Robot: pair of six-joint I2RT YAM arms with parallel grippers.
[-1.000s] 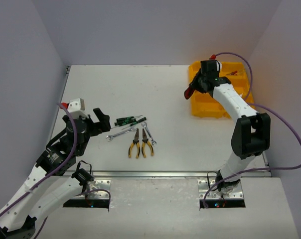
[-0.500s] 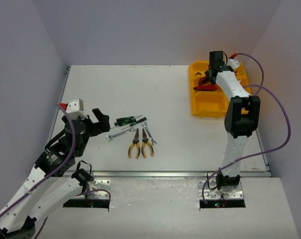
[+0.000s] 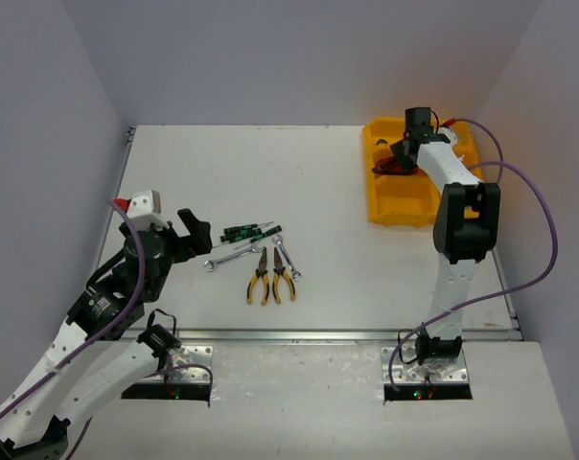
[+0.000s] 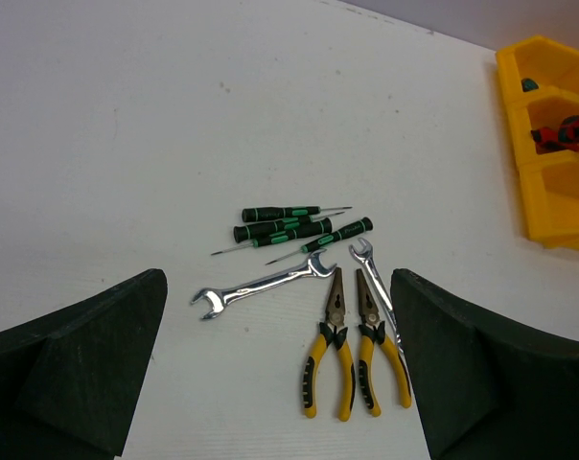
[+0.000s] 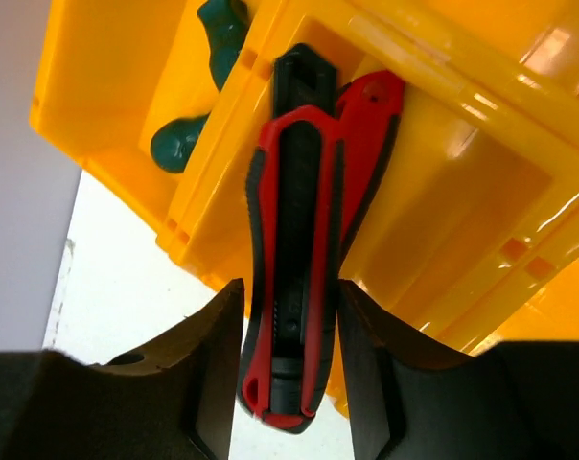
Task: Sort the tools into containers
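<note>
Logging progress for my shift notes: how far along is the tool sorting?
Done: green handles lie in a tray compartment. In hand: the right gripper is letting go of a cutter in the next compartment. Remaining: screwdrivers, wrenches and pliers lie on the table near the open left gripper.

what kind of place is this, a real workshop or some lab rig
Probably a robot lab test cell, not a workshop: a left arm and right arm bolted at the edge of a white table, plain walls boxing it in, and pliers and wrenches laid out near a yellow compartment tray.
</note>
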